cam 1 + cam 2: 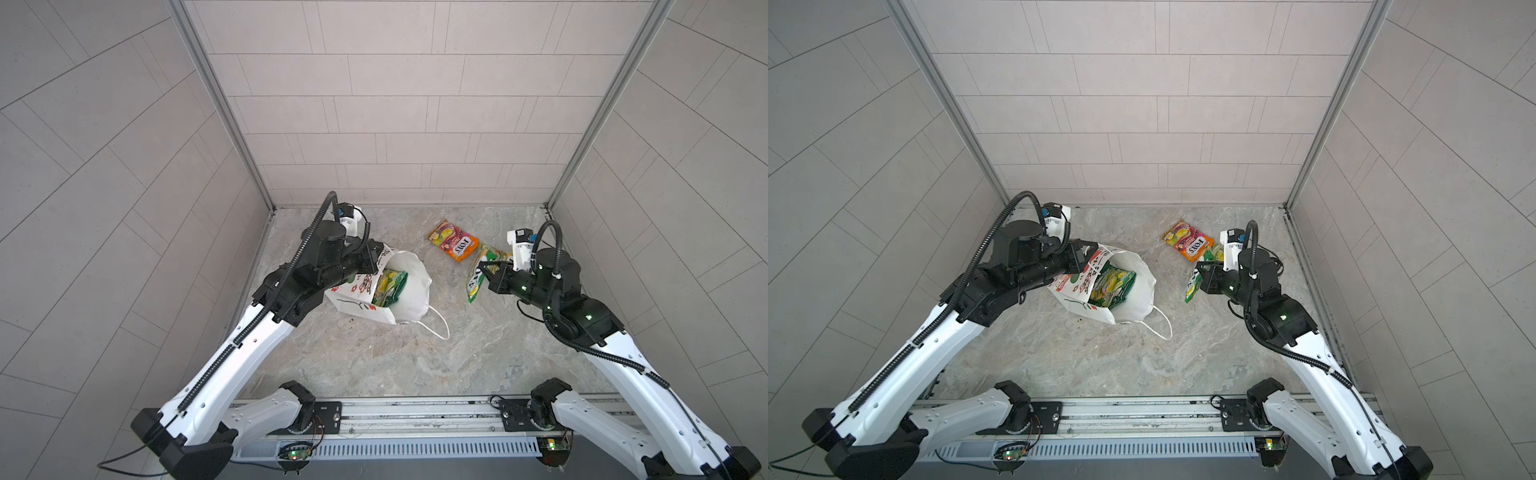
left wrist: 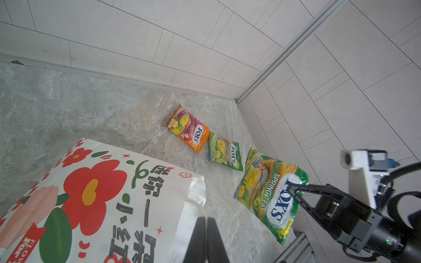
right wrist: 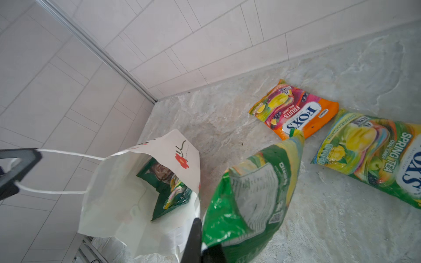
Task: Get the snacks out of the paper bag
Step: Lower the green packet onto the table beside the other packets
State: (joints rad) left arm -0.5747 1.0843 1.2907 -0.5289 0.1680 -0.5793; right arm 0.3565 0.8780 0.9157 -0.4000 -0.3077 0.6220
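Our right claw (image 1: 483, 269) pinches a green FOX'S packet (image 1: 473, 286), right of centre. Our left claw (image 3: 21, 165) grips the paper bag's (image 1: 415, 270) cord handle (image 3: 68, 154), centre-left.

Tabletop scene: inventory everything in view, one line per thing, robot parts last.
paper bag: one, white with red flower print, left of centre, mouth open
orange-pink FOX'S packet: one, flat on the table, slightly right of centre
lying green FOX'S packet: one, green-yellow, flat beside the orange-pink one
held green FOX'S packet: one, green-yellow, in the right claw, right of the bag
bagged green FOX'S packet: one, green-yellow, inside the paper bag
dark green bag: one, inside the paper bag
table: one, grey marble
walls: pale tiles, three sides
left claw: shut, the bag's cord handle taut in it
right claw: shut on the held packet
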